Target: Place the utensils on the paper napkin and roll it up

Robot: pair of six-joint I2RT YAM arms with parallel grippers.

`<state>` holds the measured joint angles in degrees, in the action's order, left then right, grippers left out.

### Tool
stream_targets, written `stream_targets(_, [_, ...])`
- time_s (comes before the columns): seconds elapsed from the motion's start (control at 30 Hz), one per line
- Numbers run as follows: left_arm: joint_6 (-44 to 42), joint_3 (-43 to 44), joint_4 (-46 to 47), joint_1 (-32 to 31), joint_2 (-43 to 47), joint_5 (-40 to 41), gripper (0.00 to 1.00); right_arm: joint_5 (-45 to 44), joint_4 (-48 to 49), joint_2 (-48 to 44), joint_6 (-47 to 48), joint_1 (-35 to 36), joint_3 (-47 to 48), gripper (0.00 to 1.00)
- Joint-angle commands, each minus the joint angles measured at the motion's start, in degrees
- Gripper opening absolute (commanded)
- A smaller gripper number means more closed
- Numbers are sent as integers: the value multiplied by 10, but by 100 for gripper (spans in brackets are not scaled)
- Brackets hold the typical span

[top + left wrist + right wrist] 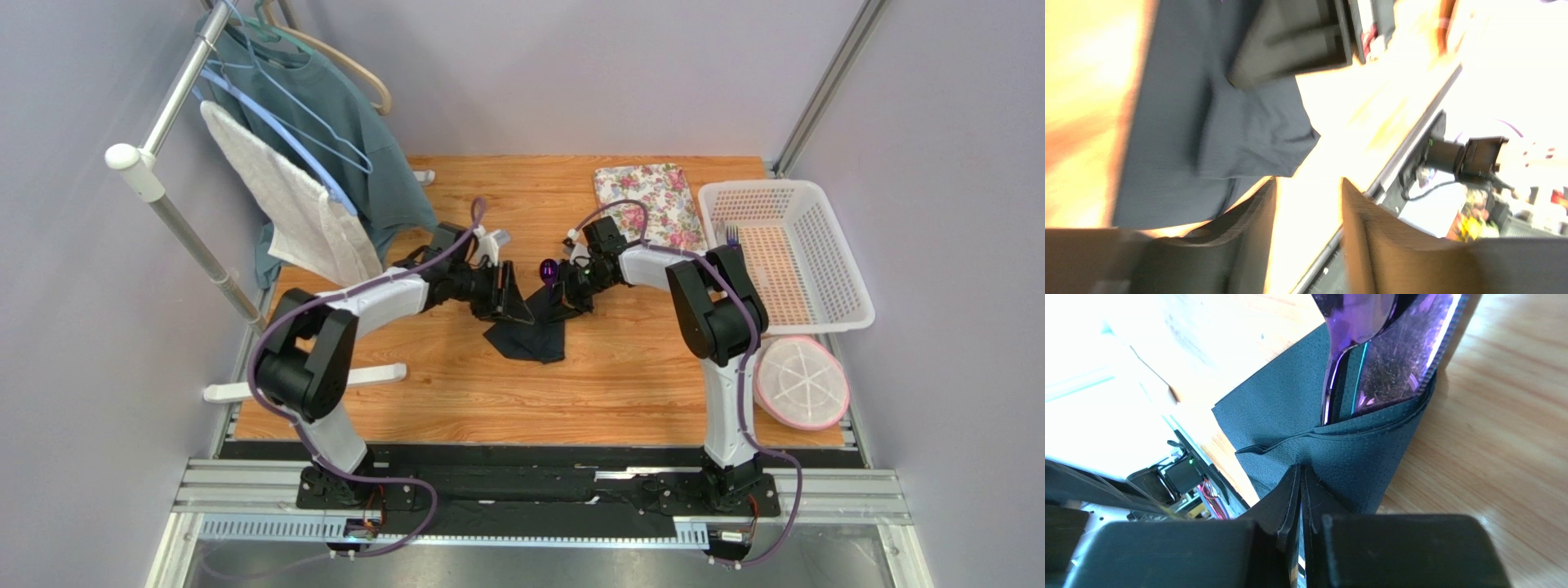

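Observation:
The black paper napkin point(535, 328) lies crumpled and partly folded on the wooden table between the two grippers. Purple utensils point(1379, 361) sit inside its fold, and a purple spoon bowl point(548, 271) sticks out at the far end. My right gripper point(1301, 470) is shut on an edge of the napkin point(1352, 453) just below the utensils; in the top view it point(568, 284) is at the napkin's far right. My left gripper point(1309, 184) is open and empty above the napkin point(1229, 122). In the top view it point(508, 297) is at the napkin's far left.
A floral mat point(648, 202) lies at the back, with a white plastic basket point(785, 251) to its right. A round white dish point(800, 380) sits at the near right. A clothes rack with a teal shirt point(321, 110) and a white towel point(294, 202) stands on the left.

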<state>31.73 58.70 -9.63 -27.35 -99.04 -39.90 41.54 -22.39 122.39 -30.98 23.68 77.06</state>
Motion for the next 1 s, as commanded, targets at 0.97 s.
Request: stream_targets(0.97, [34,6,132,27,-142,-64,75,-56,-13,25,21,23,-54,3])
